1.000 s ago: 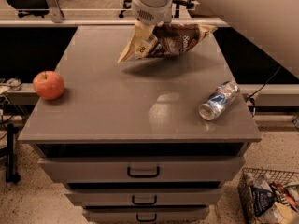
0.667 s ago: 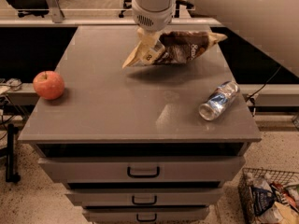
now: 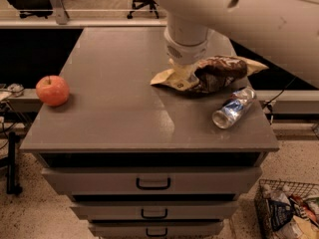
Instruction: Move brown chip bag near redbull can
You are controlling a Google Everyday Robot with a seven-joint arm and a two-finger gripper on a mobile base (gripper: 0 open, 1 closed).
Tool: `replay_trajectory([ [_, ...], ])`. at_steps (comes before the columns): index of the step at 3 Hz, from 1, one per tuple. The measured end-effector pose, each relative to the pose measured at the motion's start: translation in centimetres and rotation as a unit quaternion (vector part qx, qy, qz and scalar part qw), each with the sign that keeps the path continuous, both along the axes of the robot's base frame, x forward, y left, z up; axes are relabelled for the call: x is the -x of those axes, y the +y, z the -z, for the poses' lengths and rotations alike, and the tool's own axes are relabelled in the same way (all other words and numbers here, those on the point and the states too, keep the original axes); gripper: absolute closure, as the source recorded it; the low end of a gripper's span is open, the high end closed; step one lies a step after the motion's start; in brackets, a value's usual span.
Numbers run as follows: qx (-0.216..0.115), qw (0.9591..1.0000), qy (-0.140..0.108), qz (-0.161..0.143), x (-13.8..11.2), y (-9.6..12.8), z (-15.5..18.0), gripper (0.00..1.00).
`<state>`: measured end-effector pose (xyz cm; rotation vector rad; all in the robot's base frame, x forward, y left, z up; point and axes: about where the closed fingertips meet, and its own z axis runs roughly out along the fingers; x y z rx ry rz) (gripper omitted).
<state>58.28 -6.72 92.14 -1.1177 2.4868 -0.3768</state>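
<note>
White-wristed gripper (image 3: 185, 69) is down on the tan left end of the crumpled dark brown foil chip bag (image 3: 219, 72), at right rear of grey drawer cabinet top (image 3: 119, 108). Slim blue-and-silver can (image 3: 233, 107) lies on its side just beside the bag, toward the front. Round red apple (image 3: 52, 90) sits at left edge, well apart.

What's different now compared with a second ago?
The brown chip bag has travelled with the gripper, which sits at its tan end. It has moved toward the front right of the cabinet top in the camera view, ending close to the can. The can and the apple have not moved.
</note>
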Motion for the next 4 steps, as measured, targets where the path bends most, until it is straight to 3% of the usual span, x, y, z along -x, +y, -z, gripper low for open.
replay_trajectory([
  [1, -0.011, 0.9991, 0.004, 0.042, 0.9, -2.1, 1.4, 1.00],
  [2, -0.019, 0.9980, 0.004, 0.059, 0.8, -3.4, 1.9, 1.00],
  [4, -0.034, 0.9971, 0.003, 0.068, 0.3, -4.3, 2.1, 0.59],
])
